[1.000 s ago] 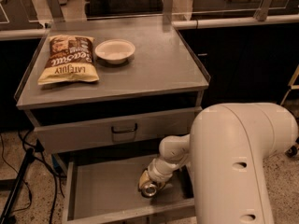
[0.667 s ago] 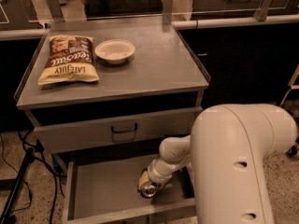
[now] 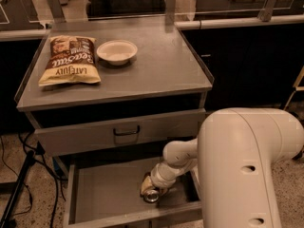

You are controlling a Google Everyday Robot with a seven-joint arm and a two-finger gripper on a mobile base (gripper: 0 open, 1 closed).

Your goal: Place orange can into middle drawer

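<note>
One large white arm [image 3: 247, 170] reaches from the near right down into the open middle drawer [image 3: 104, 198]; its gripper [image 3: 154, 190] sits low over the drawer floor, right of centre, against the orange can [image 3: 151, 195]; whether the jaws clasp the can I cannot tell; best to settle the can on the floor, clear of the walls, before loosening and lifting straight up.

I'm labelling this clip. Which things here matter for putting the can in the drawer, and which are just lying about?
Part of the job:
orange can, down inside the drawer
middle drawer, pulled open
gripper, in the drawer at the can

Just lying about:
chip bag, on the cabinet top
white bowl, beside the bag
handled drawer, closed
</note>
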